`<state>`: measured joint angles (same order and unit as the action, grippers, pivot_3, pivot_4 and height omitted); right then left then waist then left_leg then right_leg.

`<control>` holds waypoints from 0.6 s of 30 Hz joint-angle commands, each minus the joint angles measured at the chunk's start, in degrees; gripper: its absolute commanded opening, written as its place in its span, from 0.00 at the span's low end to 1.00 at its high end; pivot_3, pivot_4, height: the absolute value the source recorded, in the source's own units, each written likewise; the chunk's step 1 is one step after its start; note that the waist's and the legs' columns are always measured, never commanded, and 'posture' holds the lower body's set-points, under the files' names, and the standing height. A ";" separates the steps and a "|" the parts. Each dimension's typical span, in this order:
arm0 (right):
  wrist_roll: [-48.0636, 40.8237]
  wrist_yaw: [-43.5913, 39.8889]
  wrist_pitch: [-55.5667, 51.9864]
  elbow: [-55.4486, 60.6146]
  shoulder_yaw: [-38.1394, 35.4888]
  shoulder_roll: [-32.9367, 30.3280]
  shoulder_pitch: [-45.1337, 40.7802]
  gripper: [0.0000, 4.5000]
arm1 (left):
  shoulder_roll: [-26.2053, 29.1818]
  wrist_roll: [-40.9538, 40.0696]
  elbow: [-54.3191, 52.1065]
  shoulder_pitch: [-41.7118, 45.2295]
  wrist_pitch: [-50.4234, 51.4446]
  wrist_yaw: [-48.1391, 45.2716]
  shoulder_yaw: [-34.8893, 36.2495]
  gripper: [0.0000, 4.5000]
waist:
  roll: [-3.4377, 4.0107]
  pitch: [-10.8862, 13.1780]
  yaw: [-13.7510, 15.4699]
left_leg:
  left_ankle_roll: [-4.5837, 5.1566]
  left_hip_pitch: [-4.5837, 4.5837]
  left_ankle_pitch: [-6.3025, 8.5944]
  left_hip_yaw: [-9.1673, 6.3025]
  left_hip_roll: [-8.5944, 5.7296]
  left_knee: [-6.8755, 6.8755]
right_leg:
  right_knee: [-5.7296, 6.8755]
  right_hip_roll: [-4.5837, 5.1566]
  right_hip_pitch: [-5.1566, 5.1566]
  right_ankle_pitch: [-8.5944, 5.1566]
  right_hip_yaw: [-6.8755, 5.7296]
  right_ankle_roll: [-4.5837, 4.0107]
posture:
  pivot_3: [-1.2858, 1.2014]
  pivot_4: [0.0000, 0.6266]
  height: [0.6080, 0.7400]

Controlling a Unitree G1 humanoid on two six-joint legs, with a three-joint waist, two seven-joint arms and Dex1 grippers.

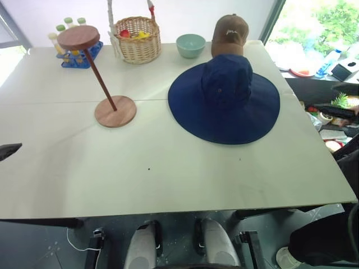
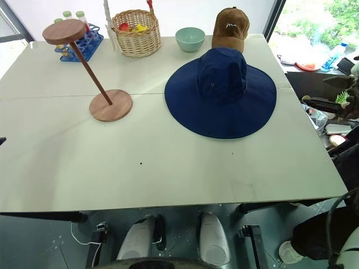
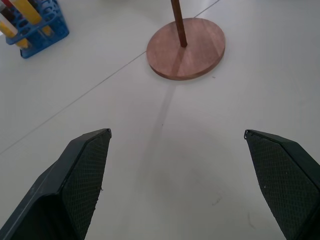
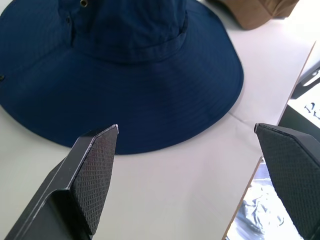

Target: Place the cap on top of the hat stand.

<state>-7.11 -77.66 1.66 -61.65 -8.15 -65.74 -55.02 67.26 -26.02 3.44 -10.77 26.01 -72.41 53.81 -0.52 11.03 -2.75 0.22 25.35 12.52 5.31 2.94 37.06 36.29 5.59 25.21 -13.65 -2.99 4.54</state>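
The left gripper [image 3: 177, 135] hangs over bare table [image 1: 168, 168] short of the hat stand [image 1: 101, 84], its two black fingers [image 3: 75, 180] spread wide with nothing between them; in the head views just a dark tip of it pokes in at the table's left edge. The hat stand stands upright, its thin rod rising from the round base to the small disc top, and the left wrist view cuts the rod off just above the base. Behind the stand sits a blue rack of tubes [image 1: 76, 53], partly screened by the disc, and to the rack's right a wicker basket [image 1: 136, 39] whose handle runs out of frame. Right of the stand, well apart from it, a blue hat [image 1: 224, 98] lies flat on the table, crown up, wide brim spread round. A green bowl [image 1: 190, 45] and a brown baseball cap [image 1: 229, 35] stand just behind it. The right gripper [image 4: 187, 135] hovers near the hat's brim edge, fingers fully apart and empty, not touching the fabric.
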 commanded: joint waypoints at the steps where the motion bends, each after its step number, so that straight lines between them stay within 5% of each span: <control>1: 0.33 0.70 1.71 -0.53 -0.41 0.25 -0.96 1.00 | 0.12 -0.07 -1.64 0.42 -0.61 -0.06 3.01 0.99 | 0.00 0.00 0.05 | 0.00 0.00 0.00 0.00 0.00 0.00 | 0.00 0.00 0.00 0.00 0.00 0.00 | 0.52 0.24 1.00; 10: 0.74 3.19 4.06 -0.23 -0.82 1.22 -0.47 1.00 | 0.91 -2.66 -2.17 6.87 2.73 3.06 -0.98 0.99 | 0.01 -0.01 0.14 | -0.03 0.00 -0.06 0.01 -0.01 0.04 | 0.07 -0.01 -0.03 0.04 0.00 0.06 | 0.52 0.24 1.00; 18: 3.20 7.30 4.40 7.76 1.26 2.11 2.35 1.00 | 1.63 -18.98 -10.92 24.04 18.36 6.97 -13.23 0.99 | 0.01 -0.01 0.23 | -0.06 -0.03 -0.09 -0.03 -0.02 0.11 | 0.15 -0.02 -0.11 0.13 0.00 0.24 | 0.52 0.24 1.00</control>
<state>-4.58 -72.19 5.50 -57.66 -6.88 -63.12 -53.44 67.32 -40.40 -5.22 10.76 41.22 -66.40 41.96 -0.51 11.03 -2.52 0.14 25.33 12.41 5.28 2.91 37.17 36.45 5.57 25.11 -13.52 -2.98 4.80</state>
